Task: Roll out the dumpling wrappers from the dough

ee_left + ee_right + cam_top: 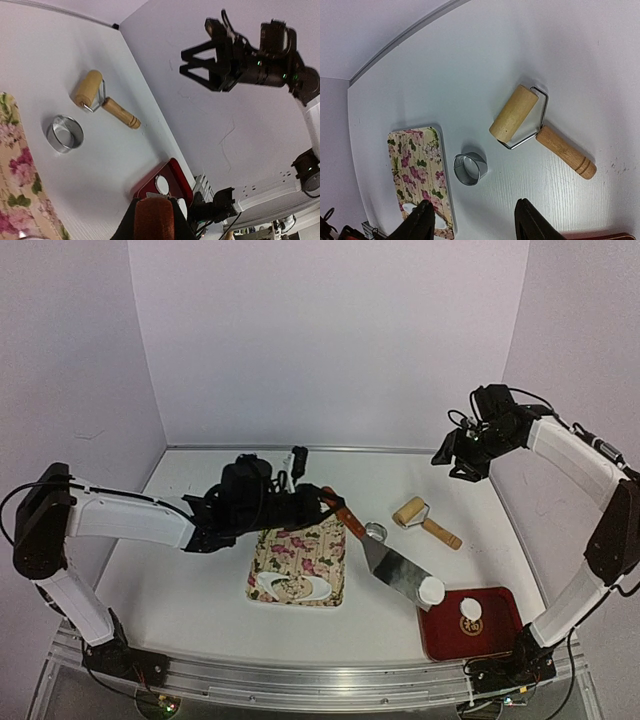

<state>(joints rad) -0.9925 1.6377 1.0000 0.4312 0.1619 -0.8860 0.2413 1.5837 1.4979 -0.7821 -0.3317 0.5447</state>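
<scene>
White dumpling wrapper (pixel 431 590) lying on the blade tip of the spatula (pixel 395 570), at a corner of the red tray (pixel 495 638); a 2nd wrapper (pixel 470 610) rests inside the tray. Left end effector (pixel 315 502) clenched on the spatula's reddish handle, above the floral mat (pixel 300 550) that carries the holed dough sheet (pixel 265 585). Right end effector (pixel 465 458) raised over the counter (pixel 190 580), fingers spread, grasping nothing. Ring cutter (pixel 376 532) and wooden rolling pin (pixel 425 520) lie apart, right of the mat.

Bright even light; soft shadows; wrist views curved at edges.
</scene>
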